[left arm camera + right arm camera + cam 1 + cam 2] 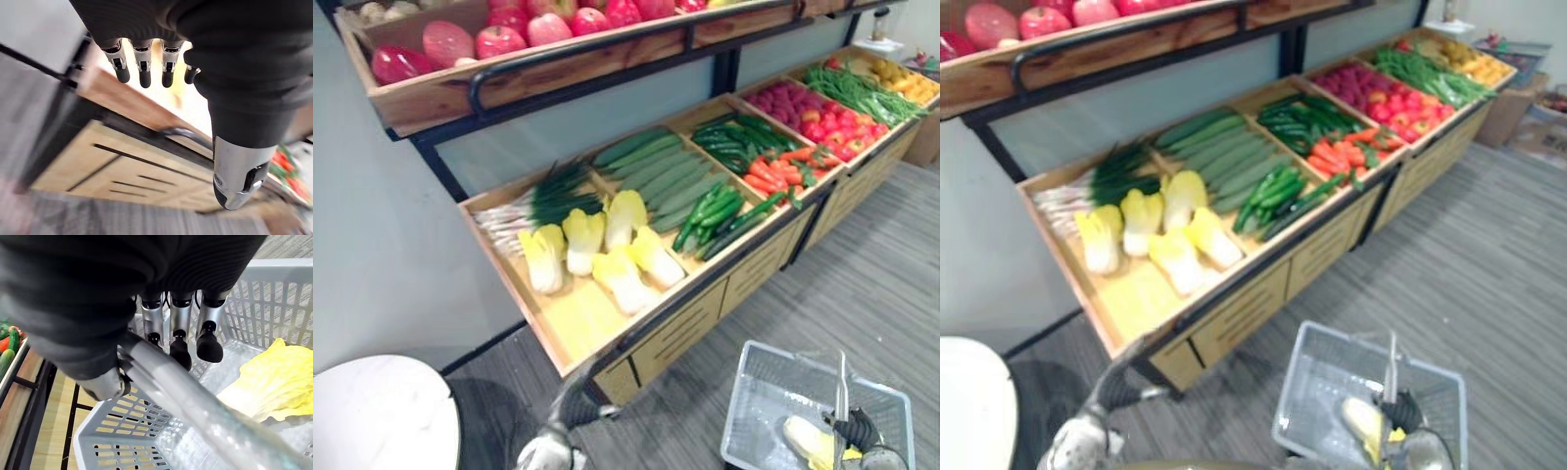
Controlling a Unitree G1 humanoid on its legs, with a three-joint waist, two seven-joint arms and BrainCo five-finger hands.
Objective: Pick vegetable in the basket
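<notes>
Below shelf (570, 325), right hand (180, 335) curled round basket handle (195, 404); cabbage (279, 378) inside; left hand (230, 83) relaxed.

A pale yellow leafy cabbage (274, 379) lies flat on the bottom of the grey plastic mesh basket (769, 392), close to one wall.

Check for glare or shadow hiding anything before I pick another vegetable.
Left wrist view: glare past the left hand washes out the tray top. Right wrist view: even light, cabbage in the basket plain, slight sheen on the handle in the right hand. Left eye view: shelf cabbages evenly lit, none shadowed.
</notes>
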